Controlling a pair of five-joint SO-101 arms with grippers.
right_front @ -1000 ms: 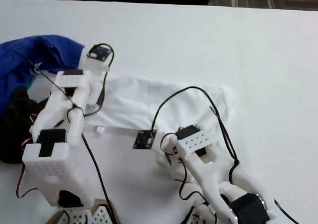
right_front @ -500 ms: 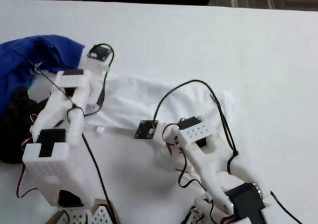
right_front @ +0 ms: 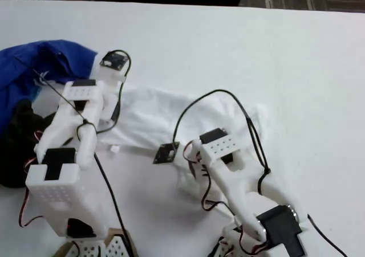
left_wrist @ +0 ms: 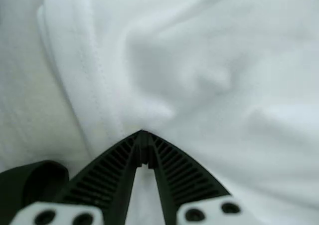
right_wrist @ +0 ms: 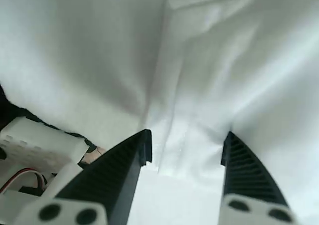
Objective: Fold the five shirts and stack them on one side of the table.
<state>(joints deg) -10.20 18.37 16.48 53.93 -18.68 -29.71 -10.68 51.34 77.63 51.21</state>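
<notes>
We see the left gripper (left_wrist: 142,141) pinching the soft, creased white shirt (left_wrist: 209,70) (hem stitched); the right gripper (right_wrist: 185,142) gapes wide.

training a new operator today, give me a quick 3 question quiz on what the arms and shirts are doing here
1. True or false: the left pincer is shut on the white shirt.
2. The right pincer is: A) open over the white shirt, B) shut on a sleeve, C) holding a black garment.
3. Fill in: the bunched shirt at the left of the high view is ____.
Key: 1 true; 2 A; 3 blue.
</notes>
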